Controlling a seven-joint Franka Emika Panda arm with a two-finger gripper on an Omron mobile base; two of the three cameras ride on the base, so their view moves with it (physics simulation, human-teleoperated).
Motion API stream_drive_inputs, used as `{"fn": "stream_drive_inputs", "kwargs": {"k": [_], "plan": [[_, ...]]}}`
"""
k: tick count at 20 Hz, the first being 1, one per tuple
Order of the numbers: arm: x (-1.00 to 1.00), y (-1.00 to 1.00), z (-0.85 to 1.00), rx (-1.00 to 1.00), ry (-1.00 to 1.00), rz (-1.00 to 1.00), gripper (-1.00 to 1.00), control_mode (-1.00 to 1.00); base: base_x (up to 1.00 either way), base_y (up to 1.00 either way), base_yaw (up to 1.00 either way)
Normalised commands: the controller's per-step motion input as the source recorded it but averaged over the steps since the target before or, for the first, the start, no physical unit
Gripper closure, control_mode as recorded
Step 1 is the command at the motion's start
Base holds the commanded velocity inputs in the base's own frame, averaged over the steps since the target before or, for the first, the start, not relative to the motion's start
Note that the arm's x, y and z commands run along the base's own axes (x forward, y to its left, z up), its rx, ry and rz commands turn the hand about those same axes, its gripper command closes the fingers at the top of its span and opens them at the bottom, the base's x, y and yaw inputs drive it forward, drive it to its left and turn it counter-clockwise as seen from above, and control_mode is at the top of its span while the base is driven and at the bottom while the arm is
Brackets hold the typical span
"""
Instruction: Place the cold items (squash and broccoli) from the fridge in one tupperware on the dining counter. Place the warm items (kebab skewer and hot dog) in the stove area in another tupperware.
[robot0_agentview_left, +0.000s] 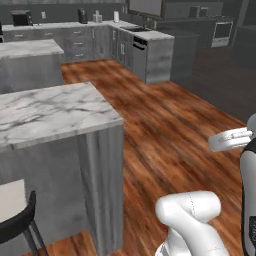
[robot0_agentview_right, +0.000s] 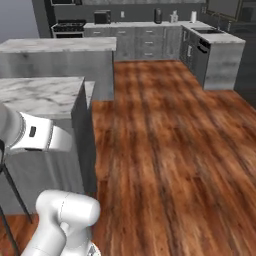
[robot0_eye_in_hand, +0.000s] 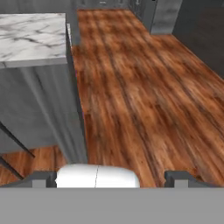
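Note:
My gripper (robot0_eye_in_hand: 111, 179) hangs open over the wooden floor, with its two dark fingertips (robot0_eye_in_hand: 43, 178) far apart and nothing between them. The marble-topped dining counter (robot0_eye_in_hand: 30, 37) stands just to its left, its grey corner post close by. From the base cameras the same counter (robot0_agentview_left: 55, 112) (robot0_agentview_right: 40, 95) lies to the left of the arm. A black stove (robot0_agentview_right: 70, 27) sits in the far back run of cabinets. The squash, broccoli, kebab skewer, hot dog, tupperware and fridge are out of view.
A dark stool (robot0_agentview_left: 15, 220) stands against the counter at lower left. A second marble island (robot0_agentview_left: 30, 50) (robot0_agentview_right: 60, 45) lies behind it. Grey cabinets with a dishwasher (robot0_agentview_left: 150, 52) (robot0_agentview_right: 220, 57) jut out at the back right. Wide wooden floor (robot0_agentview_right: 170, 150) stretches ahead.

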Motion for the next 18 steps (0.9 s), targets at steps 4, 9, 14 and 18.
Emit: {"fn": "stream_drive_inputs", "kwargs": {"k": [4,9,14,18], "plan": [[0.0,0.0,0.0,0.0,0.0,0.0,-1.0,1.0,0.91,-0.98,0.0],[0.0,0.0,0.0,0.0,0.0,0.0,-1.0,1.0,1.0,-0.71,0.07],[0.0,0.0,0.0,0.0,0.0,0.0,-1.0,1.0,1.0,-0.62,0.13],[0.0,0.0,0.0,0.0,0.0,0.0,-1.0,1.0,1.0,-0.49,0.19]]}}
